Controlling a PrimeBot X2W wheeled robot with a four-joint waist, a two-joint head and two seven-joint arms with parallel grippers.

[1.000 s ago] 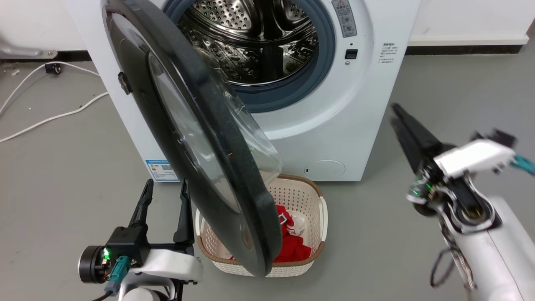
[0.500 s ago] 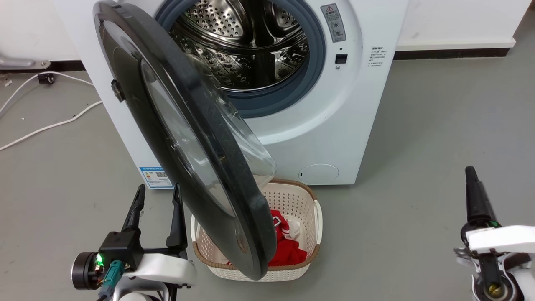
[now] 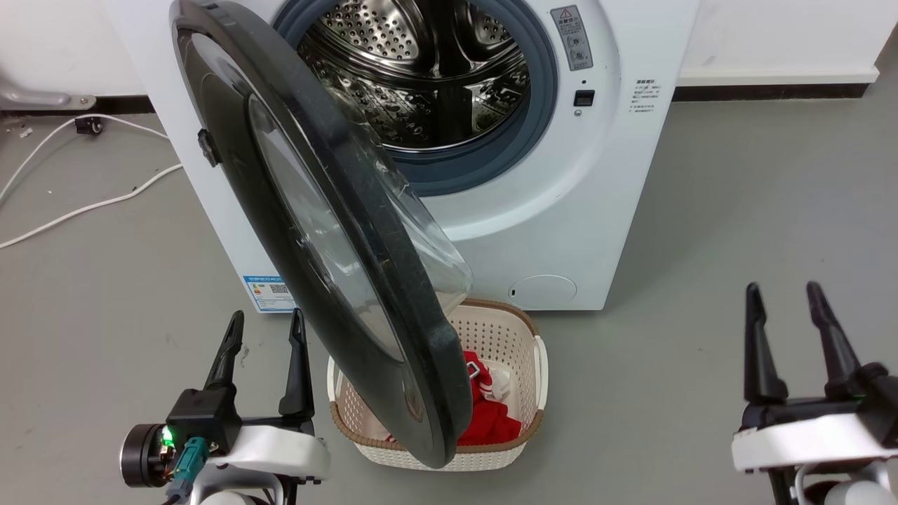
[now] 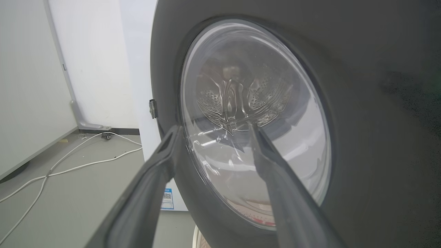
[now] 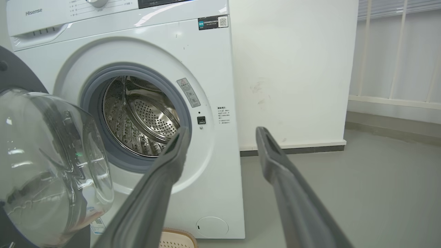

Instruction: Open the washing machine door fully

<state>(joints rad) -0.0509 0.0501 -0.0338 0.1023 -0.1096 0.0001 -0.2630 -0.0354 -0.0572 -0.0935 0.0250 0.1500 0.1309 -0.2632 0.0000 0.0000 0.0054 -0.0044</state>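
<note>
washing machine door (image 3: 337, 231) hanging part-open | left gripper (image 3: 267, 317) and right gripper (image 3: 782, 289) gaping; holding nothing | risk: unheld door could be swinging back shut

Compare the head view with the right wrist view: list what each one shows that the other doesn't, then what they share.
Head view, not the right wrist view: the open left hand, red clothes, white cables. Right wrist view, not the head view: the control panel and brand name. Both: the open door, steel drum, basket, open right hand.
</note>
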